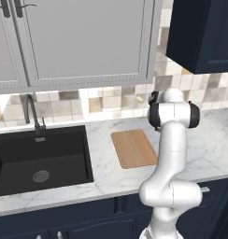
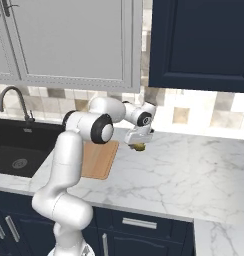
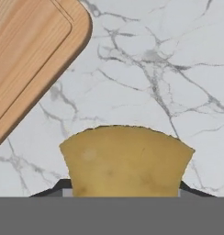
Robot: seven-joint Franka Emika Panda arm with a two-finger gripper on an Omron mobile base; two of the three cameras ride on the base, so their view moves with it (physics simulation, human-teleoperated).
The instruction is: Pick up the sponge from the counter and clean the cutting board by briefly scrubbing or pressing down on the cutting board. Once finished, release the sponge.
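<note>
The mustard-yellow sponge [image 3: 126,160] sits between my two dark fingertips, and my gripper [image 2: 138,143] is shut on it. In the right base view the sponge [image 2: 139,147] hangs just under the hand, low over the white marble counter [image 2: 184,170], a little right of the cutting board [image 2: 98,159]. In the hand view the light-brown board [image 3: 31,50] lies at the upper left, its rounded corner and groove showing, with bare marble [image 3: 146,78] between it and the sponge. In the left base view the board [image 1: 134,148] lies beside my arm, which hides the hand.
A black sink basin [image 1: 41,158] with a dark faucet [image 1: 32,114] lies left of the board. Grey wall cabinets [image 1: 78,42] and a navy cabinet [image 2: 199,45] hang above the tiled backsplash. Open marble stretches to the right [image 2: 194,180].
</note>
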